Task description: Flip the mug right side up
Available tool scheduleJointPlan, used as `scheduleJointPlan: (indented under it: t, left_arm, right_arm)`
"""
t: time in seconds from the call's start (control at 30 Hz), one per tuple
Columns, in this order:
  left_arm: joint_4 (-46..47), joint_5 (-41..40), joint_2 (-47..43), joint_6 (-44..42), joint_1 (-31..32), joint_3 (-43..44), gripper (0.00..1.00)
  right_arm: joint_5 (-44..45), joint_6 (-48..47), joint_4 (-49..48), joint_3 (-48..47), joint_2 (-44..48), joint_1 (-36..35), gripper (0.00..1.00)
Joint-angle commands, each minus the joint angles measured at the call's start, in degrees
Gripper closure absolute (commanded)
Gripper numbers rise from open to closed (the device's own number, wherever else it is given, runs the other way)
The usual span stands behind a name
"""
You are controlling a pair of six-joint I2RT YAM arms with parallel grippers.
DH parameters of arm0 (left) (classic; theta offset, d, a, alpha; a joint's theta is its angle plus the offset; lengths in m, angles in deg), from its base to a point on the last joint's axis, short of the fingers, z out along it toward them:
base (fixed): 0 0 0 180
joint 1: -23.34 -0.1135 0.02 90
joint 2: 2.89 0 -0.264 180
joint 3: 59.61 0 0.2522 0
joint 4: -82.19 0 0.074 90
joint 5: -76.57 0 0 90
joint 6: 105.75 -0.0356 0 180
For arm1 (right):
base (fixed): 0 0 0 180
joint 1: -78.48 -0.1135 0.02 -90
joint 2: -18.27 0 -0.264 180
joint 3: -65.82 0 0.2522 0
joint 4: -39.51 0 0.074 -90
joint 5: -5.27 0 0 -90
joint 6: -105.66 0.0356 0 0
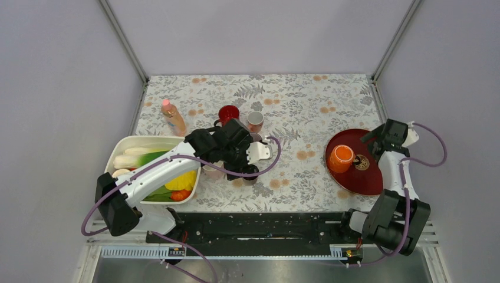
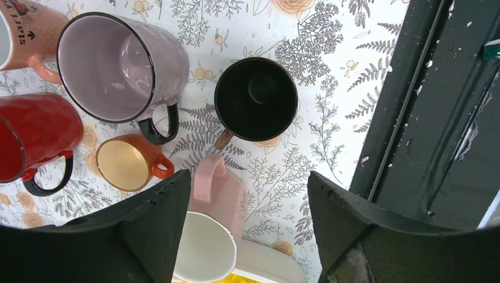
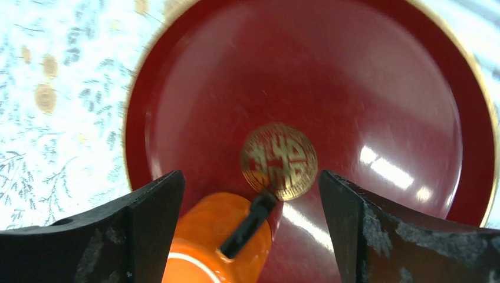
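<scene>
The right fingers (image 3: 141,236) hang spread above the orange mug (image 3: 215,236) on the red plate (image 3: 383,106), while the left fingers (image 2: 135,236) stand spread above the black mug (image 2: 255,98) on the desk (image 2: 336,76)

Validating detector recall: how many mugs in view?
7. Six below the left wrist: salmon mug, lavender mug, red mug, small orange mug, black mug, pink mug. Seventh mug, orange, on the red plate. Others may be hidden.
</scene>
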Motion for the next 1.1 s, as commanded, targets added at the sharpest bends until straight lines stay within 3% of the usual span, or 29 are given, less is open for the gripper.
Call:
scheduleJointPlan:
  t: [0.0, 0.2, 0.37, 0.5, 0.63, 1.03, 1.07]
  left_arm:
    - [2.46, 2.81, -2.88, -1.31, -0.54, -0.73, 0.24]
    - [4.18, 3.72, -3.54, -1.24, -0.84, -2.34, 0.24]
    - [4.78, 3.84, -5.17, -2.13, -0.98, -3.97, 0.24]
    - [4.73, 3.44, -5.62, -2.42, -1.31, -3.78, 0.24]
    - [4.77, 3.59, -5.50, -2.36, -1.31, -3.54, 0.24]
    - [4.22, 4.38, -3.62, -1.94, -1.90, -1.59, 0.25]
    - [4.04, 4.41, -3.52, -1.97, -1.93, -1.48, 0.25]
  right_arm:
    - [-5.80, 15.31, -1.21, 6.80, 3.85, 1.89, 0.07]
    - [-4.56, 28.24, -3.17, 13.01, 7.32, 1.98, 0.08]
    - [-5.93, 30.57, -7.10, 14.75, 3.98, 1.98, 0.11]
    - [-9.33, 30.68, -10.15, 14.31, -1.84, 1.98, 0.20]
    - [-10.23, 29.51, -11.05, 14.15, -2.36, 1.98, 0.35]
    - [-14.13, 22.04, -13.03, 11.92, -2.33, 1.98, 1.00]
    - [-15.40, 21.06, -13.58, 11.63, -1.90, 1.98, 1.00]
